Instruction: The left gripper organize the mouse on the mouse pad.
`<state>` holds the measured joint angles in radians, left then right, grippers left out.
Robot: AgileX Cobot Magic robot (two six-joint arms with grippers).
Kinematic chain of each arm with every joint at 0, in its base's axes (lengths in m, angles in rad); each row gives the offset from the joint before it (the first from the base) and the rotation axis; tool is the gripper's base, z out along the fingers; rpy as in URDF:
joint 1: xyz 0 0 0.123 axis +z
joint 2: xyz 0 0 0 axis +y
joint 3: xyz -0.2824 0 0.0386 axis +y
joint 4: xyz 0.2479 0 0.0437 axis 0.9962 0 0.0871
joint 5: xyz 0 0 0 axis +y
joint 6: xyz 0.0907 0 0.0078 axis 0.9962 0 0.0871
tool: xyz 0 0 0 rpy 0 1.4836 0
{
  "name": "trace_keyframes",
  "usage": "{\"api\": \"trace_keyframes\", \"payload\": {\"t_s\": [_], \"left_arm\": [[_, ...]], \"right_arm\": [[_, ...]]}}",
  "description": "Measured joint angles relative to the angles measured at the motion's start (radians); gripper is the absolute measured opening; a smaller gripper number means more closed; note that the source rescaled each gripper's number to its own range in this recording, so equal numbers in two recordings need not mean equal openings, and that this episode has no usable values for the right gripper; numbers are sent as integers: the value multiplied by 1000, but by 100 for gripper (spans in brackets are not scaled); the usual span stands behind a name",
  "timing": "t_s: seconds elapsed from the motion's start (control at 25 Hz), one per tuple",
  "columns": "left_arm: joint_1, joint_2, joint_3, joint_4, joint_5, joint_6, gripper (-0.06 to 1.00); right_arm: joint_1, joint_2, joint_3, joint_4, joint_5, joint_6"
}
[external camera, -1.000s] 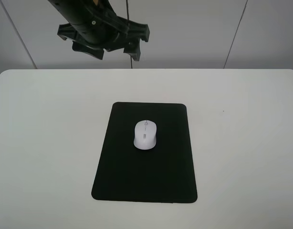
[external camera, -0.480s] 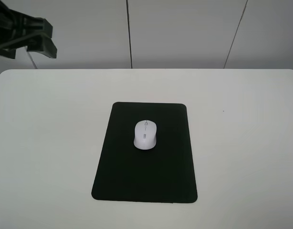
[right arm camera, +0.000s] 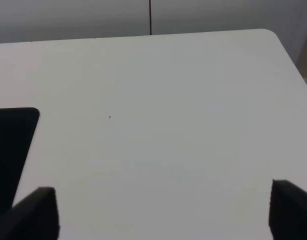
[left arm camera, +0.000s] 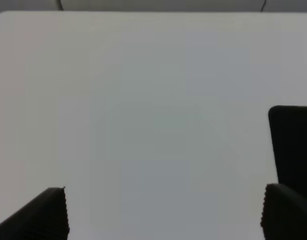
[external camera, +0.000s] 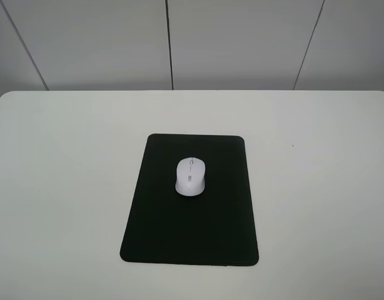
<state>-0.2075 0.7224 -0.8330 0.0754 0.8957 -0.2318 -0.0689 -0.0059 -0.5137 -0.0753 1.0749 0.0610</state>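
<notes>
The mouse (external camera: 190, 176) is lying on the mouse pad (external camera: 189, 231) in the middle of the exterior high frame, sitting in the pad's upper half, slightly left of its centre line, with its grey scroll wheel pointing toward the top of the frame. The pad is lying flat on the white table (external camera: 60, 187), its long sides running from top to bottom of the frame. Neither arm is showing in this view.

In the left wrist view, the left gripper (left arm camera: 163, 212) is hovering over bare table, its fingers (left arm camera: 48, 215) spread wide apart at the lower left and lower right of the frame and gripping nothing. A corner of the mouse pad (left arm camera: 293, 145) is showing at the right edge of that frame.

In the right wrist view, the right gripper (right arm camera: 163, 212) is likewise hanging over bare table with its fingers (right arm camera: 38, 215) spread wide and empty. A corner of the pad (right arm camera: 11, 145) is showing at the left edge of the frame.
</notes>
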Motion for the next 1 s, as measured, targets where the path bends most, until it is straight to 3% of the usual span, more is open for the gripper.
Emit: {"api": "trace_keyframes", "payload": {"t_s": [0.36,0.64,1.0], "left_arm": [[4,-340,50,-2,50,4,100],[4,-398,86,0,245,110,100],[5,-612,237,-37,218,146,100]], "right_arm": [[0,0,0,0,0,0],[0,0,0,0,0,0],[0,0,0,0,0,0]]}}
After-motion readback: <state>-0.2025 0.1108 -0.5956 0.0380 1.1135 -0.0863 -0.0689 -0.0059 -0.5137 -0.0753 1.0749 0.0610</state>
